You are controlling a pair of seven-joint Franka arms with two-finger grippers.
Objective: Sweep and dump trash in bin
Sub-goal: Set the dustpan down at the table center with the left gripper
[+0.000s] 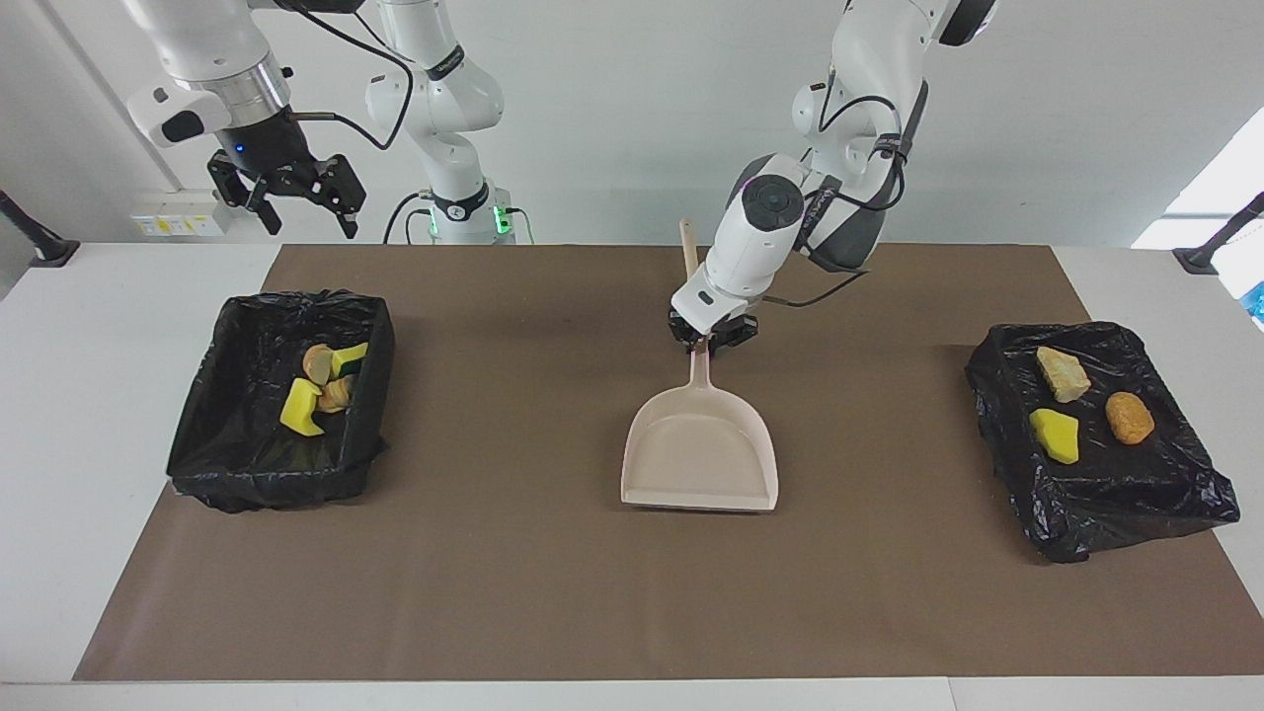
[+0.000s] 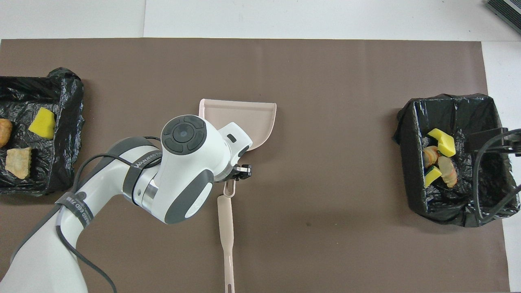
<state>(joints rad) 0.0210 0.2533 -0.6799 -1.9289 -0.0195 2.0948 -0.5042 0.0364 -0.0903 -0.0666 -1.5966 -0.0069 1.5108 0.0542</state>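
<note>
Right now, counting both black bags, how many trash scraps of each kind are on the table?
Sponge pieces: 3 (2 in the bin, 1 on the flat bag)
Bread-like lumps: 4 (2 in the bin, 2 on the flat bag)
Total: 7

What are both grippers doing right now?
Left gripper: shut on the dustpan handle.
Right gripper: open, empty, waiting above the bin.
</note>
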